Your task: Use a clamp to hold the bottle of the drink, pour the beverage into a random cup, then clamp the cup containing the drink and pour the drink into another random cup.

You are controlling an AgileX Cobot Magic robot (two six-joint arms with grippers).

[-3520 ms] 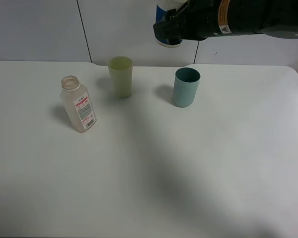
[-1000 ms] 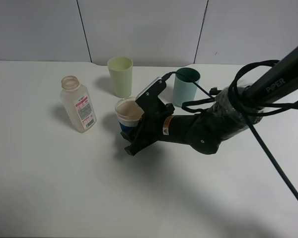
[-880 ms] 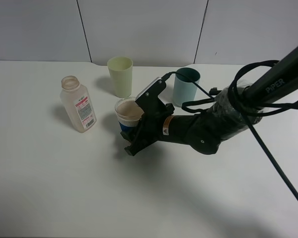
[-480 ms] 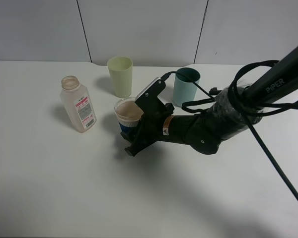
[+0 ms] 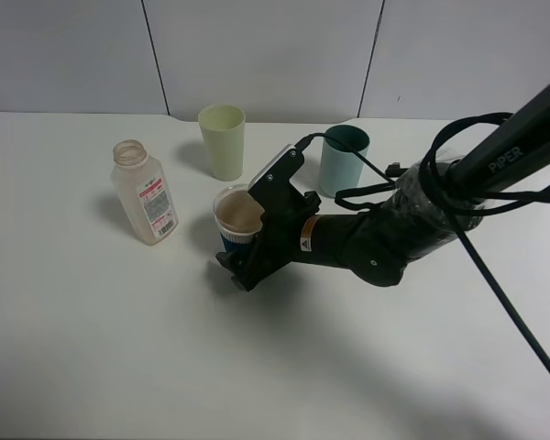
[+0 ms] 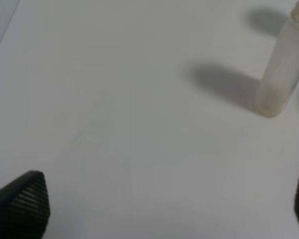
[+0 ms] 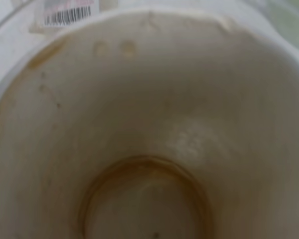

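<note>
The blue-and-white paper cup (image 5: pixel 237 213) stands on the table between the jaws of my right gripper (image 5: pixel 244 235). The jaws stand open on either side of the cup, and its rim looks round. The right wrist view looks straight down into the cup (image 7: pixel 149 149), whose pale inside has a brownish ring at the bottom. The clear bottle (image 5: pixel 145 192) stands upright left of the cup, uncapped, and shows in the left wrist view (image 6: pixel 281 69). The teal cup (image 5: pixel 343 160) stands behind my right arm. My left gripper (image 6: pixel 159 209) is open over bare table.
A pale yellow-green cup (image 5: pixel 223 140) stands at the back, between the bottle and the teal cup. My right arm and its cables (image 5: pixel 458 197) stretch across the right half of the white table (image 5: pixel 119 348). A grey panelled wall lies behind.
My right gripper's jaws have spread apart from the paper cup, and its squeezed rim has sprung back to round. The cup has been lowered onto the table; the bottle and the other cups have stayed in place.
</note>
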